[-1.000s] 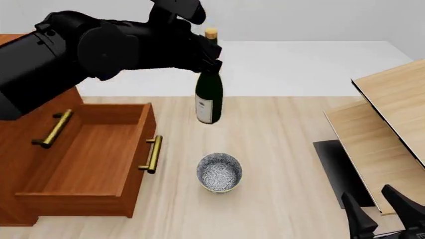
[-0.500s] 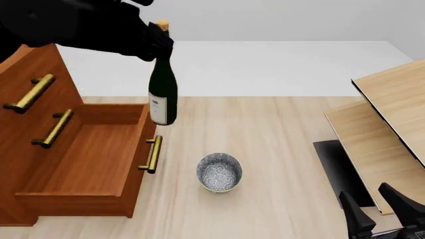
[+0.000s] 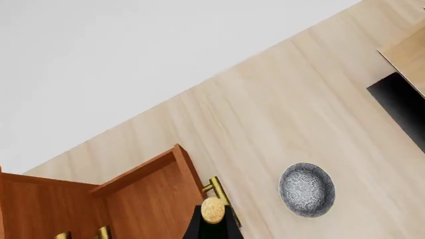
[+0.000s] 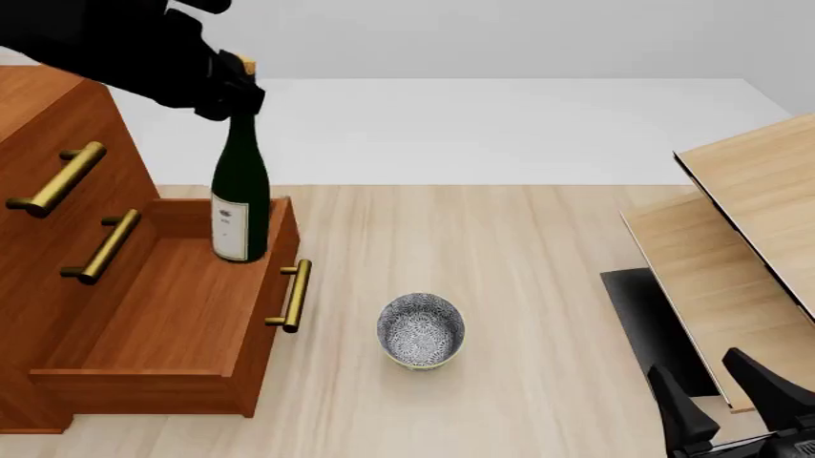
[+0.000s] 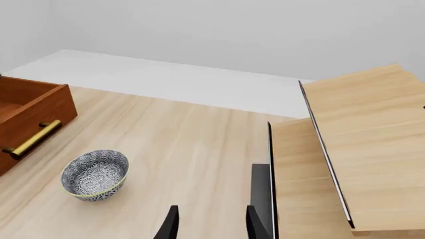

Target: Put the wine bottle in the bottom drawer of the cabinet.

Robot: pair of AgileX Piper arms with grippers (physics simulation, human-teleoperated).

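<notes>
The dark green wine bottle (image 4: 239,196) with a white label and tan cork hangs upright from my left gripper (image 4: 233,93), which is shut on its neck. Its base sits over the far right corner of the open bottom drawer (image 4: 153,310) of the reddish-brown cabinet (image 4: 52,134); I cannot tell if it touches the drawer floor. In the left wrist view the cork (image 3: 213,209) shows above the drawer (image 3: 143,199). My right gripper (image 4: 728,405) is open and empty at the near right, also in the right wrist view (image 5: 211,224).
A speckled grey bowl (image 4: 421,331) stands on the table right of the drawer's brass handle (image 4: 293,296); it also shows in both wrist views (image 3: 307,189) (image 5: 94,174). Pale wood slanted panels (image 4: 739,248) and a black slab (image 4: 650,329) fill the right side.
My left gripper has carried the bottle leftward and down, from above the table beyond the bowl to over the open bottom drawer. The right gripper has barely moved.
</notes>
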